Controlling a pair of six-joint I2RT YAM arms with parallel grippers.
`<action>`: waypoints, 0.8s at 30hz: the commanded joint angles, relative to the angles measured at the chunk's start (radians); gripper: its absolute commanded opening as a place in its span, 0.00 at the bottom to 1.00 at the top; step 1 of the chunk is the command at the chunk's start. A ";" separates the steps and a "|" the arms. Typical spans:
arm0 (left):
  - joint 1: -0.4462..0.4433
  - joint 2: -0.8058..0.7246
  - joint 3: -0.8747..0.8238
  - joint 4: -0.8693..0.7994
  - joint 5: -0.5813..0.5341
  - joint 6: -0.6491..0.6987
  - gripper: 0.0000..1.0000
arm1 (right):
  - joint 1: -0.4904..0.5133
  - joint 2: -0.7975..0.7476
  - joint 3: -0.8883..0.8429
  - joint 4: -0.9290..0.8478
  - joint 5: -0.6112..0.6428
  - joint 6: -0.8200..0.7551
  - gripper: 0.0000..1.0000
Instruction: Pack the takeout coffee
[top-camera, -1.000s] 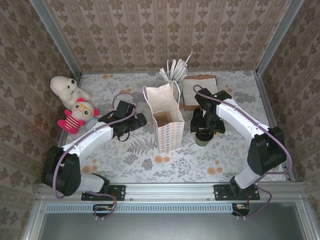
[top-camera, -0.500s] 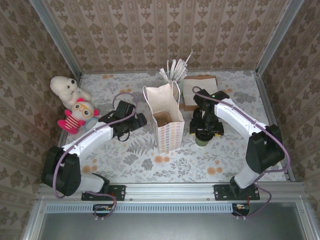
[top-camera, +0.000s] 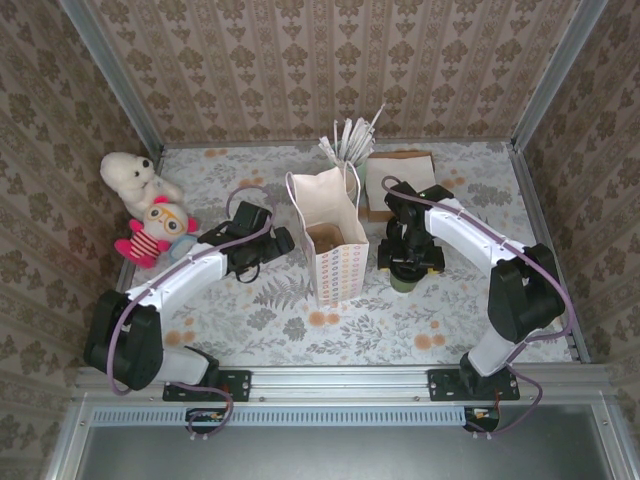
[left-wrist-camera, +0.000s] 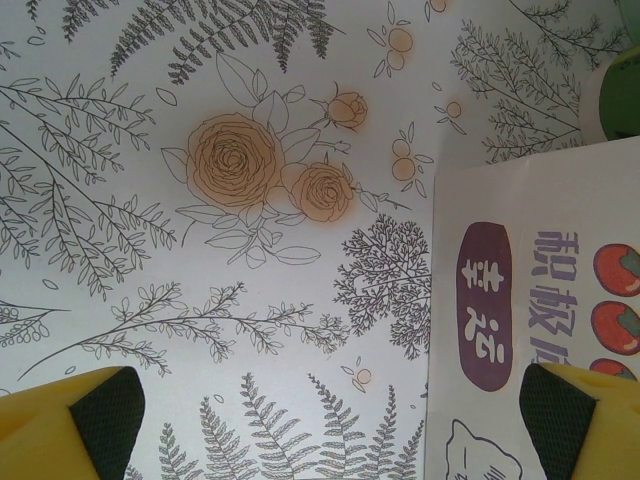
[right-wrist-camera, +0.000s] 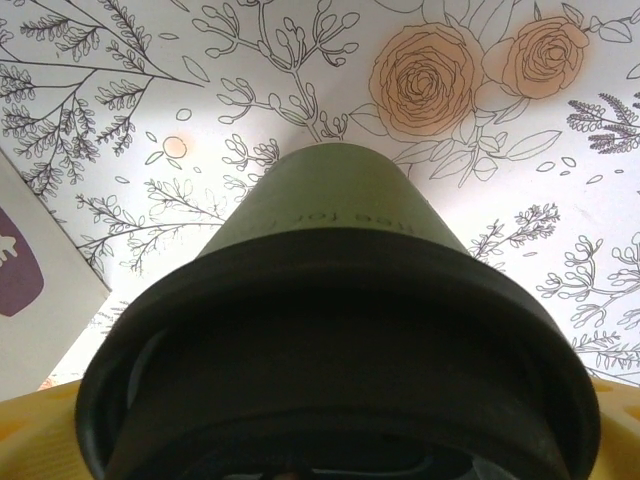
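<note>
At the left of the floral-print counter (top-camera: 250, 320), a white plush toy (top-camera: 135, 178) and a pink and blue one (top-camera: 155, 232) sit well clear of the work.

The left fingers (left-wrist-camera: 70, 425) stand wide apart and hold nothing, just beside the left wall of the tall white paper bag (top-camera: 335, 245). The bag stands upright with its mouth open. If the left fingers press in too hard to steady it, the light bag may slide right or fold, narrowing the mouth. If nothing braces it, it may tip when the cup meets its rim, perhaps toward the bunch of white straws (top-camera: 352, 135) on its far side.

Right of the bag, the small green paper cup with a round black lid (right-wrist-camera: 340, 200) stands on the counter near the bag's right wall. The right fingers (right-wrist-camera: 35, 435) are spread on either side of the lid and not yet closed on it. A squeeze on the lid alone could pop it loose or let the tapered cup slip out below. A hard squeeze on the paper wall could dent it and spill the coffee. With the cup this close to the bag, a tilted or low lift could catch the rim and knock the bag over.
</note>
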 joint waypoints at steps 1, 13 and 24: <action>0.008 0.009 0.013 -0.020 0.008 -0.010 1.00 | 0.003 0.010 -0.012 -0.002 0.025 0.018 1.00; 0.010 0.002 0.023 -0.030 -0.005 0.001 1.00 | 0.003 0.004 -0.014 -0.020 0.052 -0.008 0.91; 0.031 -0.045 0.032 -0.039 -0.026 0.020 1.00 | 0.002 -0.025 -0.008 -0.059 0.079 -0.070 0.76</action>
